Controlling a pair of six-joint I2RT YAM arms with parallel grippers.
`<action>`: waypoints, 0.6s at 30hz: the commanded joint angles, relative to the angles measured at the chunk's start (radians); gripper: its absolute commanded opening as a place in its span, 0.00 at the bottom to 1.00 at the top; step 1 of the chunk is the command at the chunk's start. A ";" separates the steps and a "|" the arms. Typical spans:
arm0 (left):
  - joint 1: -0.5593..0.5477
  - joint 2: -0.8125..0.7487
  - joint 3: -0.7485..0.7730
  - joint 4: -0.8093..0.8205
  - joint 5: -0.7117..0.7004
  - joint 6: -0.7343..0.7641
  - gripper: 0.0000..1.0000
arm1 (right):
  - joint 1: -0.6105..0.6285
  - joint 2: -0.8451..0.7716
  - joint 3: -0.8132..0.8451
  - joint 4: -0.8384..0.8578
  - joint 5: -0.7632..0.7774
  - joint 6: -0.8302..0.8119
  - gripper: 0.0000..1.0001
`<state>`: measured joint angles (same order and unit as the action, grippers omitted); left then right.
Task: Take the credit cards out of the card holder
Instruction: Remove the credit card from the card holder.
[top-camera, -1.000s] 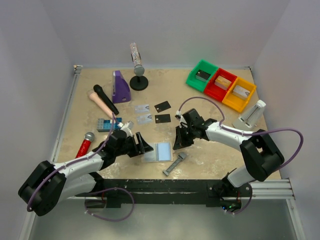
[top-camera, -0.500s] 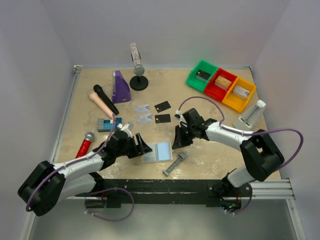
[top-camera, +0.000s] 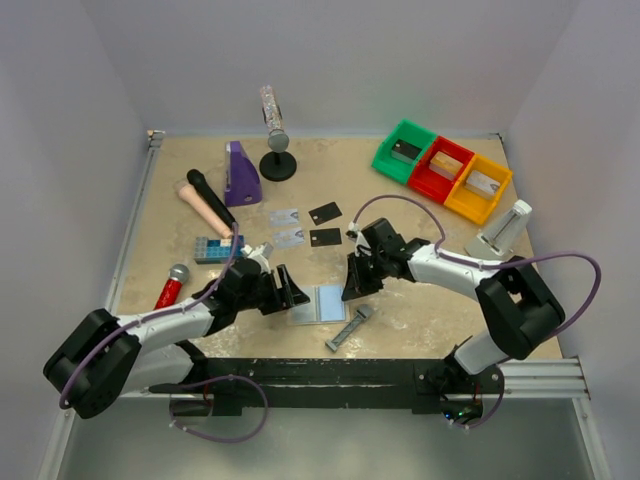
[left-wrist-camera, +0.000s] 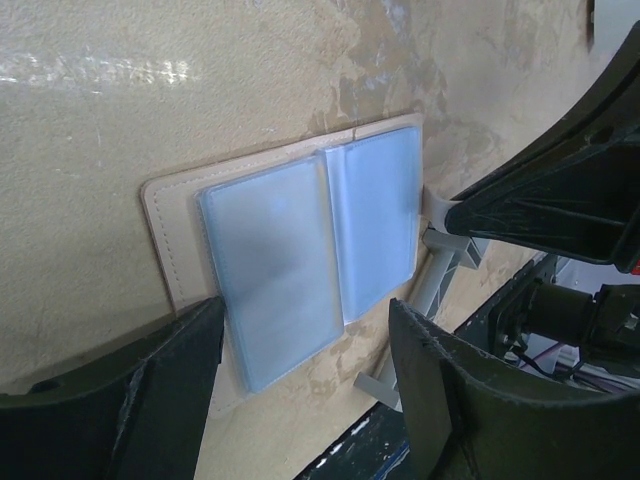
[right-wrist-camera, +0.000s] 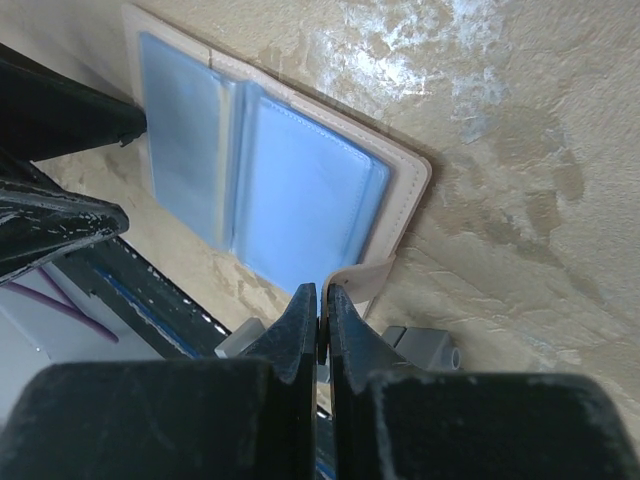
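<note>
The card holder (top-camera: 320, 302) lies open on the table, two pale blue panels with tan edging up (left-wrist-camera: 290, 250) (right-wrist-camera: 300, 190). My left gripper (top-camera: 287, 290) (left-wrist-camera: 307, 318) is open, its fingers (left-wrist-camera: 140, 390) straddling the holder's left end without gripping it. My right gripper (top-camera: 352, 285) (right-wrist-camera: 320, 300) is shut on a lifted tan corner of the holder's right edge. The credit cards lie flat further back: two pale grey ones (top-camera: 284, 216) (top-camera: 290, 236) and two black ones (top-camera: 324, 211) (top-camera: 325, 237).
A narrow grey bar tool (top-camera: 350, 327) lies just right of the holder. A blue studded block (top-camera: 217, 248), red microphone (top-camera: 170, 290), black microphone (top-camera: 212, 198) and purple object (top-camera: 241, 173) sit at the left. Green (top-camera: 405, 150), red (top-camera: 440, 168) and yellow (top-camera: 478, 188) bins are back right.
The left gripper has crept slightly right, closer to the holder. The right gripper has shifted a little left with the holder's edge still pinched.
</note>
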<state>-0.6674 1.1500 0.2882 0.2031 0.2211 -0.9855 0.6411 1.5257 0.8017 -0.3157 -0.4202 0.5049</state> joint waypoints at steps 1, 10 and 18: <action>-0.009 0.022 0.046 0.081 0.041 -0.005 0.71 | 0.011 0.011 0.013 0.043 -0.037 0.012 0.00; -0.012 0.059 0.069 0.114 0.076 -0.004 0.71 | 0.015 0.019 0.024 0.035 -0.038 0.009 0.00; -0.017 0.067 0.085 0.134 0.100 -0.001 0.71 | 0.017 0.021 0.028 0.024 -0.034 0.006 0.00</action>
<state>-0.6720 1.2137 0.3256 0.2718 0.2867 -0.9852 0.6491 1.5501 0.8021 -0.3099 -0.4374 0.5083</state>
